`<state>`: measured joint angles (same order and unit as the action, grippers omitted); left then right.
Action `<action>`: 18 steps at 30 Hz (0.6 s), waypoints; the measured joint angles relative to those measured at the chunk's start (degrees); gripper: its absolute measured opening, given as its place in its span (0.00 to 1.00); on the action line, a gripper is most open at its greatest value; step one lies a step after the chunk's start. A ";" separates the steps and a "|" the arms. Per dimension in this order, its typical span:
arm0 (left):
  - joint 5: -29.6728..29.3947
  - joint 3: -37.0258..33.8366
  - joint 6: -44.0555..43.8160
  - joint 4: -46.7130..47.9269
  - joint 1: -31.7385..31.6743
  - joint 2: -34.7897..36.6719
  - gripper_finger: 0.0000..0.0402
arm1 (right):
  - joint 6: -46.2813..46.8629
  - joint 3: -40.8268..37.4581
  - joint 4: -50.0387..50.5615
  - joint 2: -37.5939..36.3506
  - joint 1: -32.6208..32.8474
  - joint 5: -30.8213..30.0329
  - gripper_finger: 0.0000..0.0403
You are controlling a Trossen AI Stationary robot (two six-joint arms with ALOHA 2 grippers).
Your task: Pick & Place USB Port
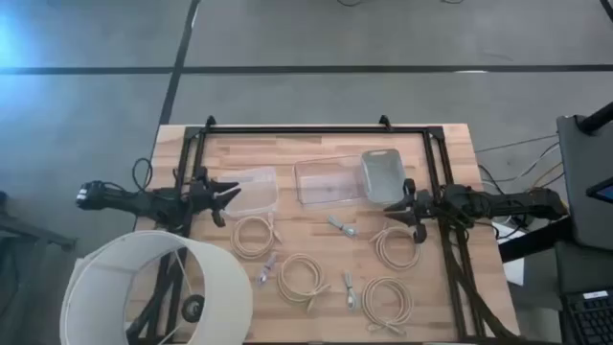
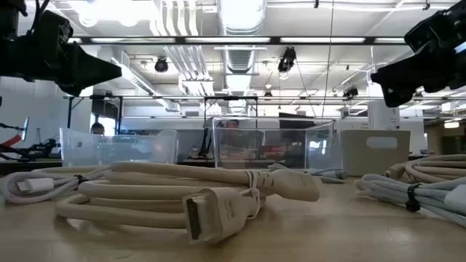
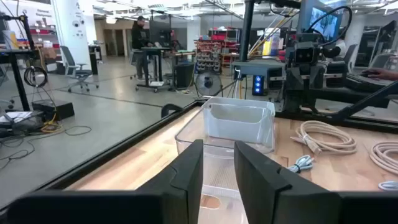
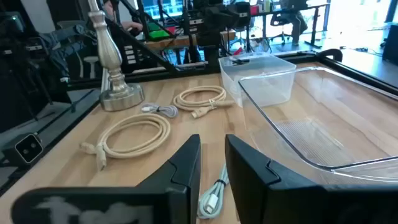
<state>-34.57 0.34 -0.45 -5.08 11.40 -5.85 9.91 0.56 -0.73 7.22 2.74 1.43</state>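
Observation:
Several cream coiled cables lie flat on the wooden table, among them one, one and one. Small grey bundled USB cables lie between them, one near the table's middle and also just ahead of my right gripper. Two clear plastic bins and one opaque grey bin, stand along the far half. My left gripper hovers open at the left bin's left side. My right gripper hovers open right of the grey cable, holding nothing.
A white lamp shade covers the table's near left corner; its metal stem and base show in the right wrist view. A black frame rail runs along the far edge and both sides. A fourth coil lies near the near edge.

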 joint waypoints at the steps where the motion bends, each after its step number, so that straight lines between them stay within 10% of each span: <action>1: -0.02 0.00 -0.02 0.02 0.00 0.02 0.23 | -0.02 -0.02 0.01 -0.01 0.00 0.00 0.17; 18: -0.01 0.00 -0.01 0.00 -0.04 0.01 0.23 | 0.00 0.00 0.02 0.00 0.00 0.00 0.21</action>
<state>-34.58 0.34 -0.46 -5.08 11.35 -5.84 9.91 0.55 -0.71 7.22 2.74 1.43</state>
